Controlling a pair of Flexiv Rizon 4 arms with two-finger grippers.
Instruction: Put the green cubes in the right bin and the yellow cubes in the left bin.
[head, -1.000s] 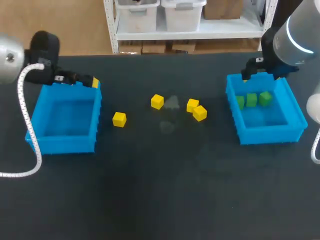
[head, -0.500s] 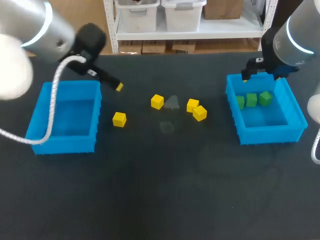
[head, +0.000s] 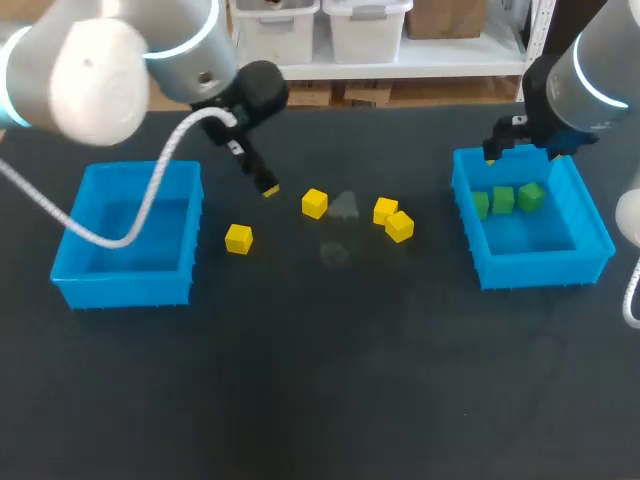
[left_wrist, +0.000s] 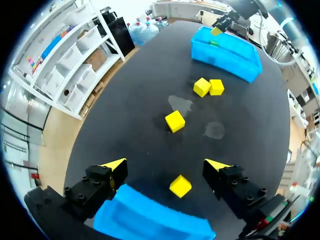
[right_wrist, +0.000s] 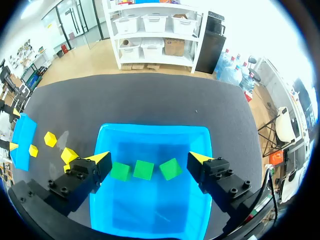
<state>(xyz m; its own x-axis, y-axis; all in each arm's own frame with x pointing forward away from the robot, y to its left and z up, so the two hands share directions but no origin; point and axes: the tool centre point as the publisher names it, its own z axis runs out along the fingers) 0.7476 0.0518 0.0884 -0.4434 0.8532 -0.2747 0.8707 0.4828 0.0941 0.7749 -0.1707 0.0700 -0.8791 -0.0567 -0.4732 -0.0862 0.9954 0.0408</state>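
Fingers of the left gripper (left_wrist: 166, 165) stood spread and empty with one yellow cube (left_wrist: 180, 186) between them, presumably set for a pick, three more lying ahead, while the right gripper (right_wrist: 148, 158), also spread, hung above three green cubes (right_wrist: 144, 170) in their bin (right_wrist: 155, 131).

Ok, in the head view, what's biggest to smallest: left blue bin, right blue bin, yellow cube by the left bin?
1. Left blue plastic bin and right blue plastic bin: look alike, no ranking.
2. Small yellow cube: clearly smallest.
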